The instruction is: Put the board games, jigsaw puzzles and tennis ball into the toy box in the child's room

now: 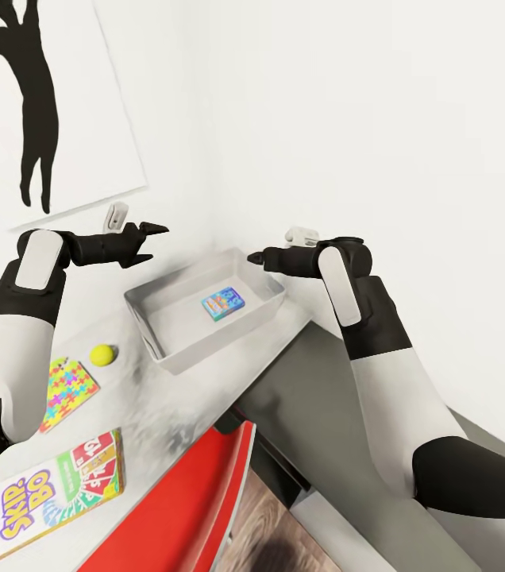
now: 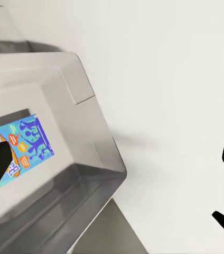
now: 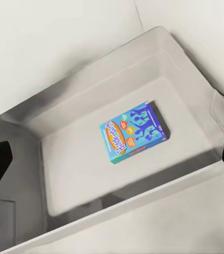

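Observation:
The light grey toy box (image 1: 157,314) stands on the table (image 1: 169,397) against the wall. A blue board game (image 1: 221,303) lies flat inside it, also seen in the right wrist view (image 3: 135,131) and the left wrist view (image 2: 22,145). My right gripper (image 1: 256,258) hovers open over the box's far right rim, empty (image 3: 112,164). Left of the box and above it, my left gripper (image 1: 151,242) is open and empty (image 2: 112,174). The tennis ball (image 1: 103,354), a jigsaw puzzle (image 1: 68,393) and the SKIP-BO board game (image 1: 46,492) lie on the table nearer me.
A red chair (image 1: 189,508) stands at the table's front edge. A lower dark grey cabinet top (image 1: 324,397) lies to the right, under my right arm. A black silhouette picture (image 1: 34,95) hangs on the white wall.

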`<state>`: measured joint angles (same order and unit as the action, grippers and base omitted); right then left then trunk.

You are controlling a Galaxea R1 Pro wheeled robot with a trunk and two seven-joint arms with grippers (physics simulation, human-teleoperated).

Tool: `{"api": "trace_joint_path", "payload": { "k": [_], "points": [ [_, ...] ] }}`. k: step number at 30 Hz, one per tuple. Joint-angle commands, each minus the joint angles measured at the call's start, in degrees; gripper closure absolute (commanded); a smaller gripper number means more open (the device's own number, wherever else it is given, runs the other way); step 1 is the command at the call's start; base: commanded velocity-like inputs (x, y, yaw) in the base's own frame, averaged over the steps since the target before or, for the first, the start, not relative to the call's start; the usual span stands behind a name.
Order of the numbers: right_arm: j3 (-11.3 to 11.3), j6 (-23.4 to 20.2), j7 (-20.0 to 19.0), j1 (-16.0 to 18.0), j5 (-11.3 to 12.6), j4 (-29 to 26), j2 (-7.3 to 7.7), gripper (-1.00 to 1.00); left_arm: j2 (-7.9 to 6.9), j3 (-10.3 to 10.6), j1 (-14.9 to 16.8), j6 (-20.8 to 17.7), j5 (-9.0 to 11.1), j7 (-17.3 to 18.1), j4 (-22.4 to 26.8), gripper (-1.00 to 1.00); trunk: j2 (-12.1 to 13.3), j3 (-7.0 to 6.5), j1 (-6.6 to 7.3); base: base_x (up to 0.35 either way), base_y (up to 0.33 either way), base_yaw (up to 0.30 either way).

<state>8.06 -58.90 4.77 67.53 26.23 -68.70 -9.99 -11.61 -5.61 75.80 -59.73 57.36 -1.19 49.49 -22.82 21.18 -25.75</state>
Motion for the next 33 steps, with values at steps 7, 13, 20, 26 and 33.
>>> {"api": "trace_joint_path", "payload": {
  "k": [7, 13, 20, 26, 33],
  "points": [
    [0.0, -0.2, 0.5, 0.1, 0.5, 0.0, 0.00, -1.00, 0.01, 0.0, 0.1, -0.3, 0.1, -0.1, 0.1, -1.00, -0.1, -0.56, -0.04, 0.000, 0.000, 0.000],
    [0.0, -0.2, 0.5, 0.1, 0.5, 0.1, 0.00, -1.00, 0.01, 0.0, 0.1, -0.3, 0.2, -0.1, 0.1, -1.00, -0.1, -1.13, -0.04, 0.000, 0.000, 0.000],
    [0.0, -0.2, 0.5, 0.1, 0.5, 0.2, 0.00, -1.00, 0.01, 0.0, 0.1, -0.3, 0.1, -0.1, 0.1, -1.00, -0.1, -1.79, -0.04, 0.000, 0.000, 0.000],
    [0.0, -0.2, 0.5, 0.1, 0.5, 0.2, 0.00, -1.00, 0.01, 0.0, 0.0, -0.3, 0.2, -0.1, 0.1, -1.00, -0.1, -2.36, -0.04, 0.000, 0.000, 0.000],
    [0.0, -0.2, 0.5, 0.1, 0.4, 0.3, 0.00, -1.00, 0.01, 0.0, 0.0, -0.3, 0.2, -0.1, 0.1, -1.00, -0.1, -3.02, -0.04, 0.000, 0.000, 0.000]
  ]
}}
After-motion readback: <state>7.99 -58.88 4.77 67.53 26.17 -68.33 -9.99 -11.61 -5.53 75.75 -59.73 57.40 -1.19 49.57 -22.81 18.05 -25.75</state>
